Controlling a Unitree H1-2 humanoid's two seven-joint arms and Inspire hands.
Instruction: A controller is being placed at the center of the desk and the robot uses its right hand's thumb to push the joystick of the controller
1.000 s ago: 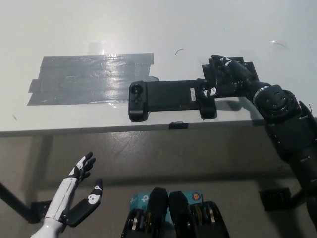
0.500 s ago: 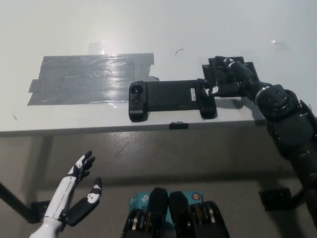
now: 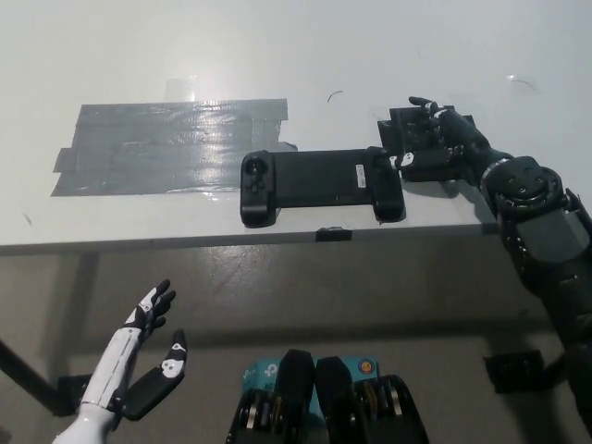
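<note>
The black controller [image 3: 319, 185] lies near the bench [image 3: 370, 55] front edge; the right hand [image 3: 435, 143] hovers beside its right end, fingers apart, gripping nothing. Rigid and light, it looks liable to slide unless thumbed gently. The left hand [image 3: 139, 365] rests open below.

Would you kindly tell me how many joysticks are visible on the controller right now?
1: on the controller's left grip. Any joystick on its right end cannot be made out beside the right hand.

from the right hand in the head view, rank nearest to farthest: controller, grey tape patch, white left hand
1. controller, just left of the right hand, near the desk's front edge
2. grey tape patch, farther left on the desk
3. left hand, open, lower left, below the desk edge
</note>
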